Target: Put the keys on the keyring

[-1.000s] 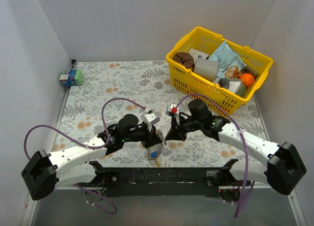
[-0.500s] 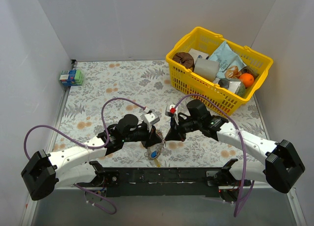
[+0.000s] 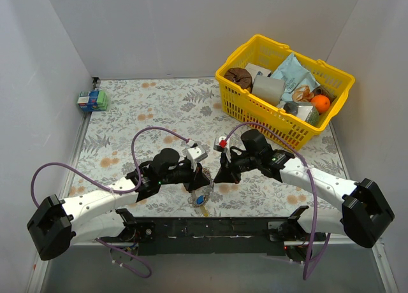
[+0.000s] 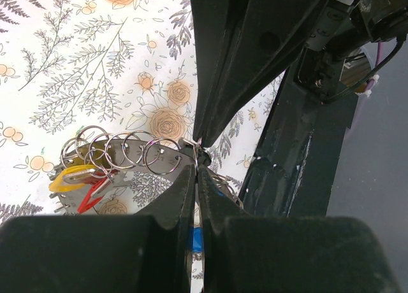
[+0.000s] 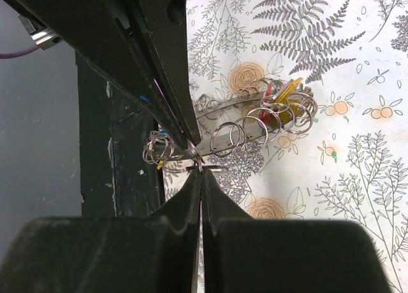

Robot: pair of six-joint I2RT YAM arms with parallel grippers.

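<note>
Both grippers meet tip to tip low over the table's near edge. My left gripper (image 3: pixel 208 178) (image 4: pixel 197 167) is shut on thin silver wire of the keyring (image 5: pixel 211 169), which shows edge-on. My right gripper (image 3: pixel 217 176) (image 5: pixel 201 172) is shut on that same wire from the opposite side. A chain of small silver rings (image 4: pixel 127 151) (image 5: pixel 258 124) hangs off it, with yellow and red keys (image 4: pixel 75 179) (image 5: pixel 284 92) at its end. More small rings (image 5: pixel 155 150) and a blue key (image 3: pixel 200 199) (image 4: pixel 198 239) hang below the left fingers.
A yellow basket (image 3: pixel 255 111) full of groceries stands at the back right. A small green and blue box (image 3: pixel 92 100) sits at the back left by the wall. The black mounting rail (image 3: pixel 210 228) runs along the near edge under the grippers.
The right arm has shifted slightly to the left. Both grippers stay shut at the same spot and the keys hang as before.
</note>
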